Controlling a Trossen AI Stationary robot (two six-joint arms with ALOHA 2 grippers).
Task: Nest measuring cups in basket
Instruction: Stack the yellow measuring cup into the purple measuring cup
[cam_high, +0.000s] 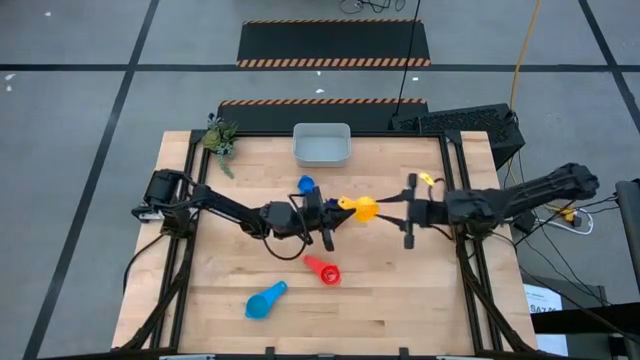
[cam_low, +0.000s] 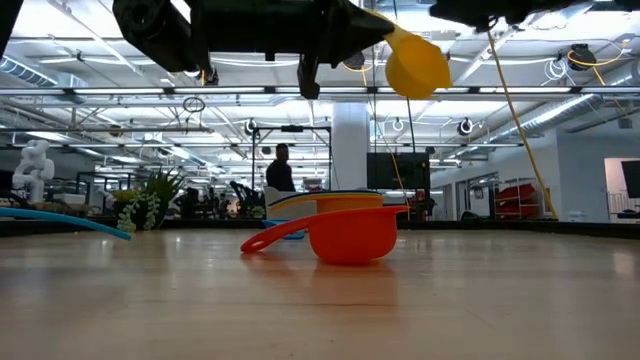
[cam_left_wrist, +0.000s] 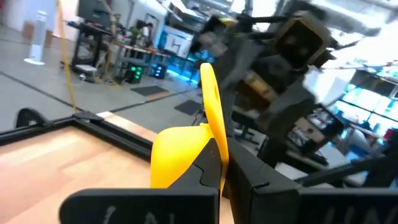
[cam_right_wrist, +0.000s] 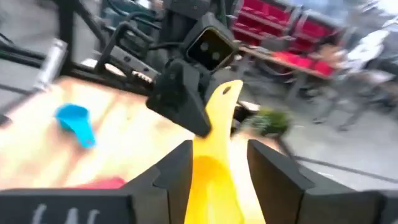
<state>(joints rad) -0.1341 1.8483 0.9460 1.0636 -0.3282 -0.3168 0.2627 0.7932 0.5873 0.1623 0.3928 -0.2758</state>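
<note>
Smooth plastic yellow cup (cam_high: 364, 208) — pale wood-grain table (cam_high: 400, 300), matt black fingers (cam_left_wrist: 205, 177).

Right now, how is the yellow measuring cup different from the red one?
The yellow cup is up in the air, held by the left tool alone; the red cup lies on the table, untouched. In the low view the yellow cup tilts, while the red one sits upright. Both are round scoops with handles.

The basket (cam_high: 321, 145) sits at the table's (cam_high: 420, 300) far edge, centre, with the plant (cam_high: 220, 137) to its left. One measuring cup (cam_high: 306, 185) lies just before the basket. Mid-table, the left gripper (cam_high: 335, 213) and right gripper (cam_high: 392, 211) meet at a raised cup (cam_high: 364, 208). Two more cups (cam_high: 323, 269) (cam_high: 266, 300) lie nearer the front.
</note>
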